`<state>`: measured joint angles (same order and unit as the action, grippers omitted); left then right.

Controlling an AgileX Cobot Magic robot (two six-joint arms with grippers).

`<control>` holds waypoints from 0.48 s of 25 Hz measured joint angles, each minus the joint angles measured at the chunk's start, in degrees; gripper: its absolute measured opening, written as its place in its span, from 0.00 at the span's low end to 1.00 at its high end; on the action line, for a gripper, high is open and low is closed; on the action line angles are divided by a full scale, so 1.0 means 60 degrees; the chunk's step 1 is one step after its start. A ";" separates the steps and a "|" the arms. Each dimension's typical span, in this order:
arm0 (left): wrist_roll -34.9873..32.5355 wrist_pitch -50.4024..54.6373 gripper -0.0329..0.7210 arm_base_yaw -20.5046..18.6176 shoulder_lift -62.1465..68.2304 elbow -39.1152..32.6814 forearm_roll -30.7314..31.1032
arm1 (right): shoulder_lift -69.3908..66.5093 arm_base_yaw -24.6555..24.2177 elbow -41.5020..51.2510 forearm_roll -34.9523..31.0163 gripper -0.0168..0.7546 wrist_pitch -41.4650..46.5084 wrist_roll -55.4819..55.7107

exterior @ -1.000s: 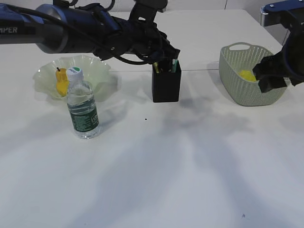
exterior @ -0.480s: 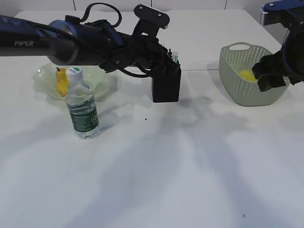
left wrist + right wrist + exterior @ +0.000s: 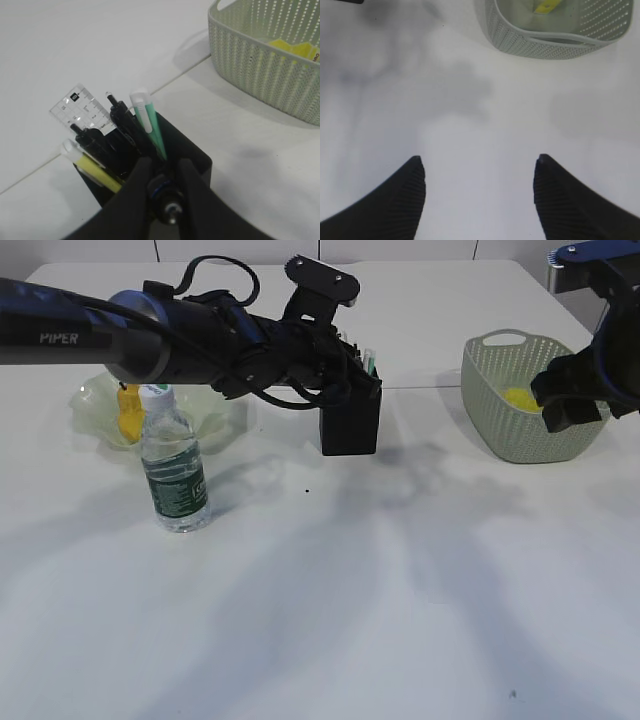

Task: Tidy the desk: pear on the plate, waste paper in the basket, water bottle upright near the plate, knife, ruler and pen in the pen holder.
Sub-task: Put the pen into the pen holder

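My left gripper [image 3: 162, 162] is shut on a dark pen [image 3: 167, 197] with a blue ring, its lower end inside the black pen holder [image 3: 195, 155]. A clear ruler [image 3: 82, 107], black pens, a green-and-white stick [image 3: 150, 125] and a yellow one stand in that holder [image 3: 350, 425]. Which of them is the knife I cannot tell. The pear [image 3: 130, 410] lies on the pale green plate [image 3: 215, 390]. The water bottle [image 3: 175, 465] stands upright in front of the plate. Yellow waste paper [image 3: 520, 398] lies in the basket [image 3: 500, 430]. My right gripper [image 3: 480, 165] hangs open and empty above the table.
The left arm [image 3: 150, 335] stretches across the back of the table, over the plate. The right arm [image 3: 575, 400] hovers in front of the basket [image 3: 545, 42] at the far right. A table seam runs behind the pen holder.
The left arm has dropped lower and shifted over the pen holder, bringing the pen down into it. The right arm has not moved.
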<state>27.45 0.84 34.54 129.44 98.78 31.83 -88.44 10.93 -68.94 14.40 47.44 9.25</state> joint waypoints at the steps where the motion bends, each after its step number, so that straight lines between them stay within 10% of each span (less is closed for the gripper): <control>1: 0.0000 0.0000 0.15 0.0000 0.0000 0.0000 0.0000 | 0.0000 0.0000 0.0000 0.0000 0.67 0.0000 0.0000; 12: 0.0000 -0.0402 0.21 -0.0017 0.0000 0.0000 0.0022 | 0.0000 0.0000 0.0000 0.0000 0.67 0.0000 0.0000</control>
<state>27.45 -1.57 34.44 129.44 98.78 31.96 -88.44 10.93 -68.94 14.40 47.44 9.25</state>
